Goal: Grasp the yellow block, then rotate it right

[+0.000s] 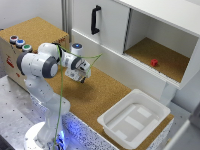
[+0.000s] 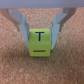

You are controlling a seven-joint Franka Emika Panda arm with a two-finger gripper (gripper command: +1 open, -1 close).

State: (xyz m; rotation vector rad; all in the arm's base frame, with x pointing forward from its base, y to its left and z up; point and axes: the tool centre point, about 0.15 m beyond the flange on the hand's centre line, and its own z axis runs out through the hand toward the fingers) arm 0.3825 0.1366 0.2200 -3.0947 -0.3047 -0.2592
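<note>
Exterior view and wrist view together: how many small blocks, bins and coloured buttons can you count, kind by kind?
Blocks: 2, the yellow block between the fingers of the tool and the red block in the open cabinet
White bin: 1
Buttons on the box: 3
Total: 6

A white arm of rounded segments with dark grey joint bands is seen, rising from a round white base. A thin green cable is draped along it. The gripper (image 2: pixel 42 25) fingers (image 2: pixel 20 21) are pale grey
</note>
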